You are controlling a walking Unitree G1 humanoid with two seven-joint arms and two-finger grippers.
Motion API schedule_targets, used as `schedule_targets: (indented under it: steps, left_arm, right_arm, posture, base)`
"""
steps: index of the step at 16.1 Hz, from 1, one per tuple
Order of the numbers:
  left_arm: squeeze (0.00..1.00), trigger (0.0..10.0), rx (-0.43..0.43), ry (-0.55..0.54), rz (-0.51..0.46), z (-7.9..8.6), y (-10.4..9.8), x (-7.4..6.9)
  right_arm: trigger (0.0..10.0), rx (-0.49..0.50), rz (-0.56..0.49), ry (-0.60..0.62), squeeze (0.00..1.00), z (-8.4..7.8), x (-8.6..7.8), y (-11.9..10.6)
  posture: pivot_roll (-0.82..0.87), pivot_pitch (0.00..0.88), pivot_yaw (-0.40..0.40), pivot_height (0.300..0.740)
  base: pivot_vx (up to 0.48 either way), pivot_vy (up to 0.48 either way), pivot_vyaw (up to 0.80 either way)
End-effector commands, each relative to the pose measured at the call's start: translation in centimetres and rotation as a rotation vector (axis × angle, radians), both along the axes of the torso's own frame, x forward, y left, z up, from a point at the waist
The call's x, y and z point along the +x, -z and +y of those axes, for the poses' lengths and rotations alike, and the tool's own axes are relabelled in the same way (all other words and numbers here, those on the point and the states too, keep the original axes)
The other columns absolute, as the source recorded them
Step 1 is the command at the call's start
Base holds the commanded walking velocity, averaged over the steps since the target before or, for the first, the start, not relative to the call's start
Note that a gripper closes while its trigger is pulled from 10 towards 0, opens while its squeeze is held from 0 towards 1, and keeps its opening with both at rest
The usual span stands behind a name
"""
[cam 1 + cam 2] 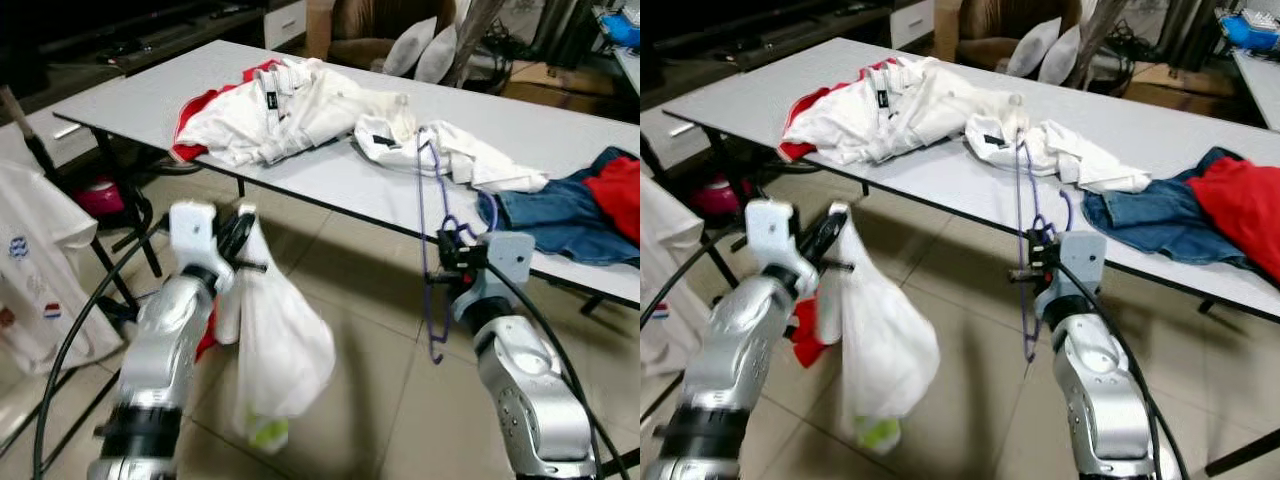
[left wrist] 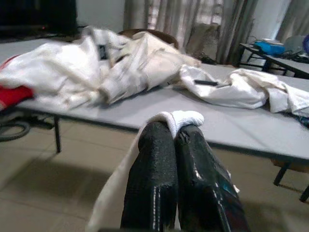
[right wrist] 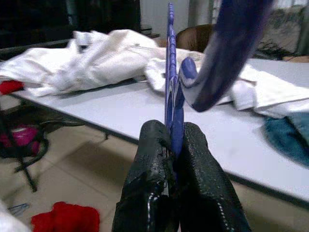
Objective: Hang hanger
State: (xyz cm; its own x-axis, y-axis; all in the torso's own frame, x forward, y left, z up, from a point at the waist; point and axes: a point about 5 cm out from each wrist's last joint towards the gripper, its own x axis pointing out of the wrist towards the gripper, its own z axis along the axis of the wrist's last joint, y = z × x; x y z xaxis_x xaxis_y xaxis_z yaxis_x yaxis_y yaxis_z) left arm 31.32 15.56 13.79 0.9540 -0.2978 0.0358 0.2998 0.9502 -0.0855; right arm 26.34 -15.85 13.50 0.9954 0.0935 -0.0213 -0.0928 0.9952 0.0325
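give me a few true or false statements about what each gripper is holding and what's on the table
1. The right gripper is shut on a purple hanger. True.
2. The left gripper is open and holds nothing. False: it is shut on a white garment that hangs down beside the arm.
3. A pile of white clothes lies on the grey table. True.
4. The blue jeans lie on the floor under the table. False: they lie on the table top, next to a red cloth.
5. The hanger lies flat on the table. False: it is held up in front of the table edge, its long side running up and down.
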Motion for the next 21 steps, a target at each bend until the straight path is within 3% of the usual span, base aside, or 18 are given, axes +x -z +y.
schedule_targets:
  steps: [1, 5, 11, 16, 21]
  left_arm:
    - [0.0, 10.0, -0.018, 0.044, -0.02, -1.3, -0.5, 0.3]
    - [0.0, 10.0, -0.022, 0.068, -0.028, -1.9, -0.7, 0.5]
    - [0.0, 10.0, 0.001, 0.072, -0.027, -1.3, -0.7, 0.6]
    - [0.0, 10.0, -0.033, 0.096, -0.027, -2.7, -0.7, 0.9]
    - [0.0, 10.0, -0.001, 0.075, -0.03, -0.7, -0.6, -0.4]
  right_arm:
    - [10.0, -0.029, -0.019, 0.026, 0.0, -0.8, -0.4, -0.3]
    - [10.0, -0.016, 0.029, 0.038, 0.0, -1.4, -0.9, 0.5]
    - [10.0, -0.033, 0.038, 0.024, 0.0, -0.7, -0.5, 0.7]
    - [10.0, -0.055, 0.042, 0.055, 0.0, -1.6, -0.8, 0.7]
    - [10.0, -0.023, 0.063, 0.002, 0.0, -0.2, 0.0, 1.1]
  posture:
    - [-0.2, 0.0, 0.028, 0.74]
    - [-0.18, 0.0, 0.031, 0.74]
    - [-0.18, 0.0, 0.035, 0.74]
    - [-0.2, 0.0, 0.04, 0.74]
    - [-0.12, 0.0, -0.002, 0.74]
  base:
    - [0.45, 0.0, 0.0]
    - [0.446, 0.0, 0.0]
    - [0.445, 0.0, 0.0]
    - [0.414, 0.0, 0.0]
    - [0.0, 0.174, -0.73]
